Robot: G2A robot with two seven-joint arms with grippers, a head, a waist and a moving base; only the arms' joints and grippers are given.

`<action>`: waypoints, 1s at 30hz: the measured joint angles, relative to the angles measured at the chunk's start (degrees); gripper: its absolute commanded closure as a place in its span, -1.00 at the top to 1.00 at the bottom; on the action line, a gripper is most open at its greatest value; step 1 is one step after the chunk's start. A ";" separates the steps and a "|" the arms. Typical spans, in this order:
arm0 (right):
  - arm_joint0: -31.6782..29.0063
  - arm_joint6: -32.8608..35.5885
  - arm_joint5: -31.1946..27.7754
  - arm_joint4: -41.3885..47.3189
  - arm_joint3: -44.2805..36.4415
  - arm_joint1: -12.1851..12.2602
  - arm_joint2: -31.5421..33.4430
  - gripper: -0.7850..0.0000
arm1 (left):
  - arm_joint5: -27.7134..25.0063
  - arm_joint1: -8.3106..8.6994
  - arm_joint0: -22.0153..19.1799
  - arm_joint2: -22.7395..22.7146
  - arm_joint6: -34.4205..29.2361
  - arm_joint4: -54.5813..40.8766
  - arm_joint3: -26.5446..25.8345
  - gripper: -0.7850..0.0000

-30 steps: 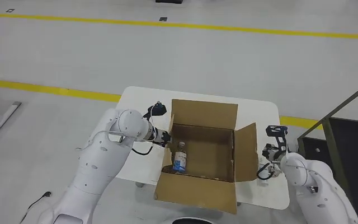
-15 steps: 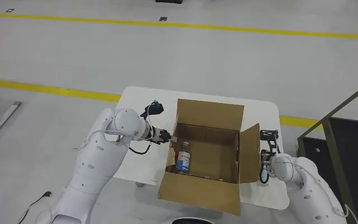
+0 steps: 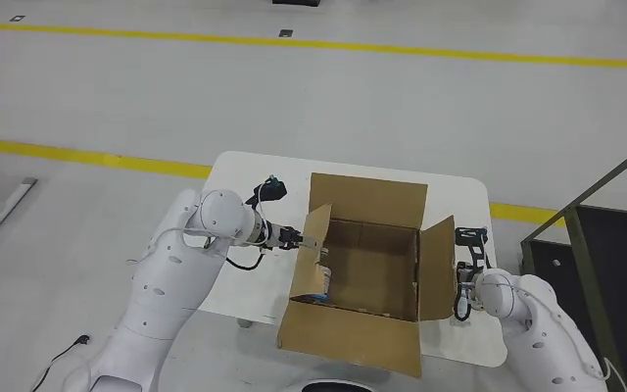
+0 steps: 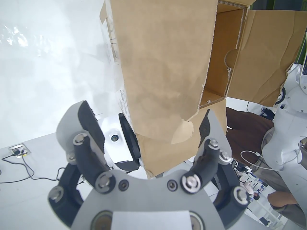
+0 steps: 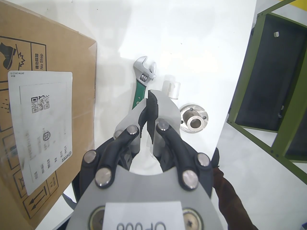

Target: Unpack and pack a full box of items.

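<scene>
Since half second ago, left flap point(image 3: 315, 233) of box point(image 3: 370, 260) swung up, now partly hiding bottle point(image 3: 322, 281). Box mid-desk point(image 3: 250, 176). At flap edge: left hand point(image 4: 150, 123), released, straddling it. Beside box: right hand point(image 5: 151, 95), clenched, empty, above wrench point(image 5: 141, 84).

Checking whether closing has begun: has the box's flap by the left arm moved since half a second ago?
Yes. Against the table, the flap has swung inward over the box opening, partly hiding the bottle.
</scene>
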 measured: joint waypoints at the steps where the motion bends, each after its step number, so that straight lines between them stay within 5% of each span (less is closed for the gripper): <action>1: 0.00 0.00 0.00 0.00 0.00 0.00 0.00 -1.00 | 0.00 0.00 0.00 0.00 0.00 0.00 0.00 1.00; 19: 0.00 0.00 0.00 0.00 0.00 0.00 0.00 -1.00 | 0.00 0.00 0.00 0.00 0.00 0.00 0.00 1.00; 20: 0.00 0.00 0.00 0.00 0.00 0.00 0.00 1.00 | 0.00 0.00 0.00 0.00 0.00 0.00 0.00 1.00; 30: -1.31 -4.72 -1.37 0.95 -0.76 -0.15 1.13 1.00 | 0.00 0.00 0.00 0.00 0.00 0.00 0.00 1.00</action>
